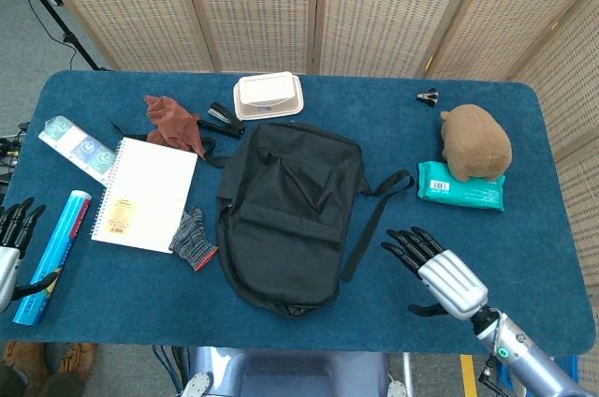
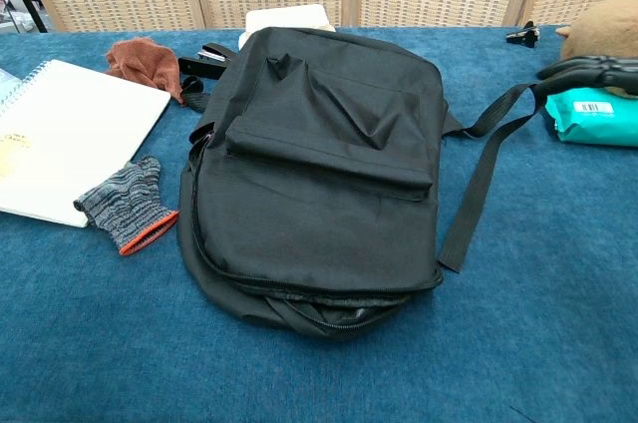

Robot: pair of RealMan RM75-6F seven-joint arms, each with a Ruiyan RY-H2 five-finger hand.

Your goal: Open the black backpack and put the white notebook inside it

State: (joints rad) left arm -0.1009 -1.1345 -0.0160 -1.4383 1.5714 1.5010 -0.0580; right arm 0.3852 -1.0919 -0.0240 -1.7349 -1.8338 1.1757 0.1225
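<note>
Blue-clothed table (image 1: 562, 228): bare cloth along the near edge and at my right. Black backpack (image 1: 288, 214) lies flat at centre, white notebook (image 1: 145, 194) left of it. My right hand (image 1: 437, 272) hovers empty, fingers spread, near the strap (image 1: 372, 219). My left hand (image 1: 9, 247) waits at the left edge, fingers apart, empty.

No word, brand or number can be read anywhere on the desk; the white notebook (image 1: 145, 194) near the left edge carries a small yellow label with print too small to make out; the teal packet (image 1: 460, 185) toward the right edge shows a white barcode sticker, its digits illegible in both views; the blue tube (image 1: 51, 254) at the front-left corner and the flat packet (image 1: 78, 148) behind it bear blurred markings only.
</note>
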